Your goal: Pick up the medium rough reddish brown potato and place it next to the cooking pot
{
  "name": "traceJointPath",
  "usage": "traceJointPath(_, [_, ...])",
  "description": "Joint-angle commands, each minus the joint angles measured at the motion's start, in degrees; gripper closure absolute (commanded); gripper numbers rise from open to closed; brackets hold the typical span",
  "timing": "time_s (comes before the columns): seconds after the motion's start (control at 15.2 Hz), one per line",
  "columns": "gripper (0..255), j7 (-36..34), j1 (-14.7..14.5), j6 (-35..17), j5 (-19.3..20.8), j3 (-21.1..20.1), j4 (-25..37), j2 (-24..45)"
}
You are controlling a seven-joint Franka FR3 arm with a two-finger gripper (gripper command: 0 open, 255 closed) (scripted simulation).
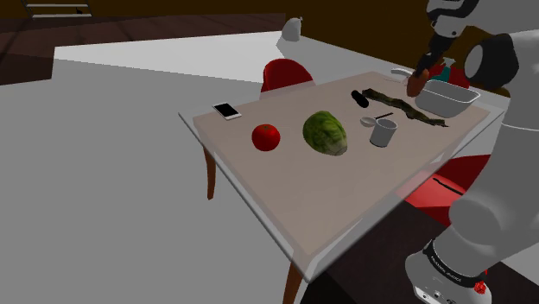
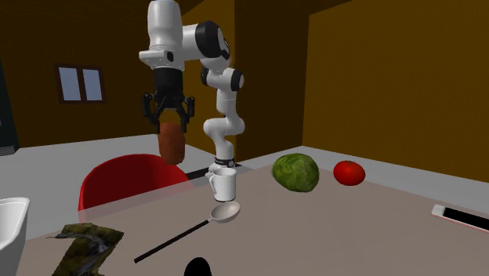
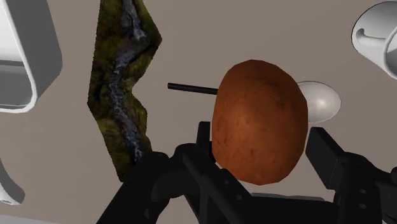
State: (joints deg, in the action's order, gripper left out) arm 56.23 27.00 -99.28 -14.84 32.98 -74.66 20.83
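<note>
Brown walls closed off the room behind, and below me spread the pale beige rectangular bench (image 1: 285, 186) with its white edge. On it sat the white, round-cornered cooking pot (image 1: 445, 97), a long crooked strip of dark mossy stuff (image 3: 124, 95), a mottled green round cabbage (image 1: 325, 133), a red tomato (image 1: 266, 136), a white mug (image 1: 383, 131) and a white-bowled ladle with a thin black handle (image 2: 223, 213).

My black two-fingered claw (image 2: 171, 125) was closed part-way, its fingers (image 3: 324, 149) clasping the upper end of the rough, reddish brown oval potato (image 3: 257, 121). The potato hung well clear of the bench, its long axis pointing straight down from the claw, touching nothing but my fingers.

Looking down past it, I saw the ladle directly beneath, the mug off to one side, and the pot on the opposite side, beyond the mossy strip. By my reckoning the pick-up was done and the carry remained. The potato had to travel sideways over the strip toward the pot, then come down on the bare band of bench between the strip and the pot's wall. Set down on its end it would likely topple and roll, so I meant to bring it low before letting go.
</note>
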Motion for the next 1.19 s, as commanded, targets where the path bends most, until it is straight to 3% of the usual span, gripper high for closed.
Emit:
traceJointPath(0.0, [255,2.6,3.8,2.5,-2.5,0.1,6.1,4.2])
traceJointPath(0.26, [255,6.1,12.7,8.6,-7.3,-0.8,21.1,13.8])
traceJointPath(0.33, [255,6.5,17.5,12.5,-9.5,-1.7,30.7,19.2])
traceJointPath(0.66, [255,7.7,14.5,6.3,-8.2,-1.2,20.8,16.0])
traceJointPath(1.12, [255,8.9,12.0,-0.4,-7.6,-0.9,11.7,14.1])
